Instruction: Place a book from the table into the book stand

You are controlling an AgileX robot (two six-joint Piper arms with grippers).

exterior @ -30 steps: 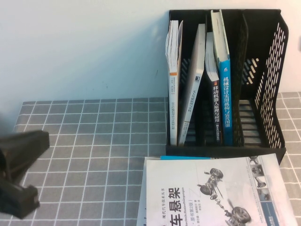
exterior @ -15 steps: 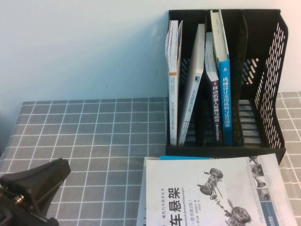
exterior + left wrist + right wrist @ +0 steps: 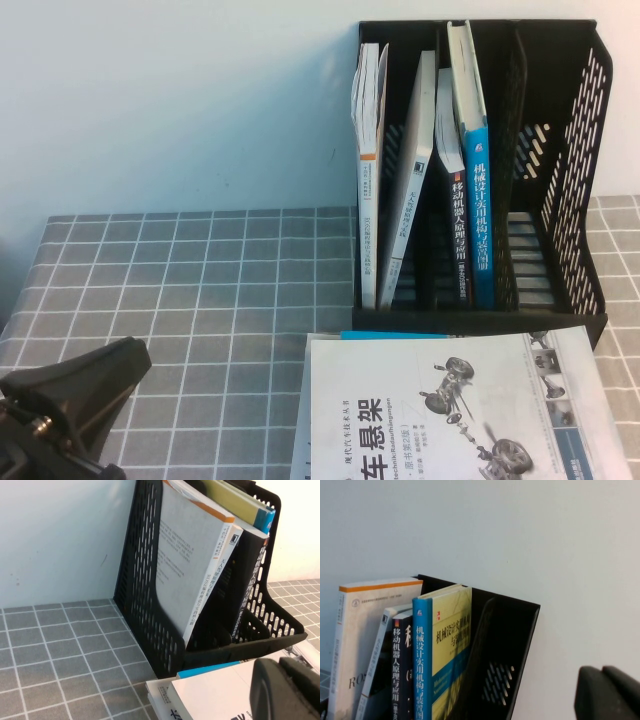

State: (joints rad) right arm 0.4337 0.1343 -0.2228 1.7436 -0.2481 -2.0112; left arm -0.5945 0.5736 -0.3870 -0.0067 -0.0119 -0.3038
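The book (image 3: 482, 220), with blue spine and pale yellow-green cover, stands upright in a middle slot of the black book stand (image 3: 572, 200). It also shows in the right wrist view (image 3: 442, 650) and its top edge in the left wrist view (image 3: 235, 497). My left gripper (image 3: 60, 410) is shut and empty, raised over the table (image 3: 200, 280) at the front left, near the white book's corner in the left wrist view (image 3: 287, 690). My right gripper (image 3: 607, 692) is shut and empty, raised beside the stand (image 3: 505, 645), out of the high view.
A white book with a car-suspension picture (image 3: 450, 410) lies flat in front of the stand, on another book with a blue edge (image 3: 390, 335). Three other books (image 3: 415, 180) lean in the stand's left slots. The right slot (image 3: 545, 230) holds nothing. A wall stands behind.
My left gripper moved from the left edge toward the front and a little right, then held still. The books and stand have not moved.
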